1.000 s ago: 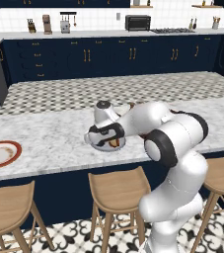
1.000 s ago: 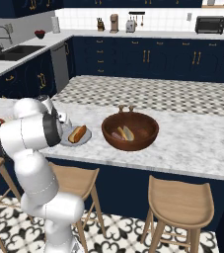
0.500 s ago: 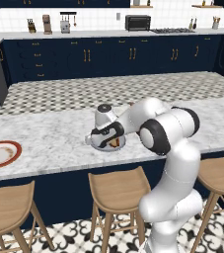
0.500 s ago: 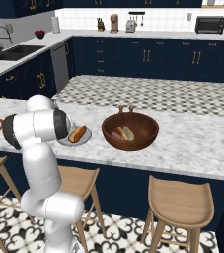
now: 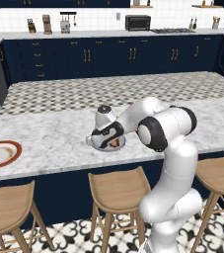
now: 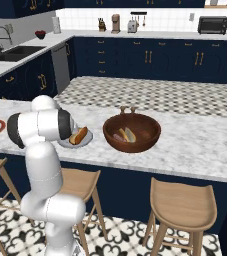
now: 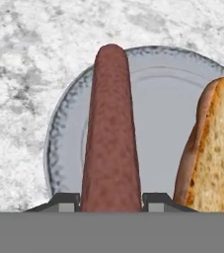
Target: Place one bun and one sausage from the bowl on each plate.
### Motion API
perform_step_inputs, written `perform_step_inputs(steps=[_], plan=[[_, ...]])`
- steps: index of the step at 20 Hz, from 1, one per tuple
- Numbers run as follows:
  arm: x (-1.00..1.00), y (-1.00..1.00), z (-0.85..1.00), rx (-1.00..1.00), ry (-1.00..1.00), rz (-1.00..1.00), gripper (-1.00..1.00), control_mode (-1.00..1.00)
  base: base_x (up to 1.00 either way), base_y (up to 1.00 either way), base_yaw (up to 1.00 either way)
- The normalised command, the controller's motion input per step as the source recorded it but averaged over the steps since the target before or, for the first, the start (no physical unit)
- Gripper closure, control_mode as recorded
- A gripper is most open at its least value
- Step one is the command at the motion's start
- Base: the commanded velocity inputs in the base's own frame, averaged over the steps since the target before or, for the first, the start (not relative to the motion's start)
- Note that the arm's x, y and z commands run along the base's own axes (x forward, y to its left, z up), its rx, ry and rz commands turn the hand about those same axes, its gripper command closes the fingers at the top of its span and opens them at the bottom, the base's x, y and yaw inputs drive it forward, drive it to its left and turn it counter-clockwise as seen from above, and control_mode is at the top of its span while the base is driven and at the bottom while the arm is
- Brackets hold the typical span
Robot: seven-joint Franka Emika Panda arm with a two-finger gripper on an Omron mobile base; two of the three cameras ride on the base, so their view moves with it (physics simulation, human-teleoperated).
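Half the grey plate arm-hidden

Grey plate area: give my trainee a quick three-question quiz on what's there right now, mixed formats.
1. True or false: a bun already lies on the grey plate.
2. What does the pincer hold? A) a sausage B) a bun C) nothing
3. Fill in: in the right base view, the bowl stands on the counter beside the ____ plate.

Key: 1 true. 2 A: the sausage sits between the pincer's fingertips, over the grey plate. 3 grey; the red-rimmed plate lies apart, far along the counter.
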Motion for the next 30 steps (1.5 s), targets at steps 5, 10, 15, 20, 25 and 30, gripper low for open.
perform_step_inputs(steps=[5, 10, 15, 20, 25, 30], plan=[[0.00, 0.00, 0.00, 0.00, 0.00, 0.00, -1.00, -1.00, 0.00, 0.00, 0.00], [-0.18, -0.06, 0.53, 0.00, -0.04, 0.00, -1.00, -1.00, 0.00, 0.00, 0.00], [-0.27, -0.29, 0.84, 0.00, -0.01, 0.00, -1.00, -1.00, 0.00, 0.00, 0.00], [-0.04, -0.62, 0.67, 0.02, 0.00, 0.00, -1.00, -1.00, 0.00, 0.00, 0.00], [-0.12, -0.78, 0.46, 0.04, 0.00, 0.00, -1.00, -1.00, 0.00, 0.00, 0.00], [0.00, -0.91, 0.04, 0.07, 0.00, 0.00, -1.00, -1.00, 0.00, 0.00, 0.00]])
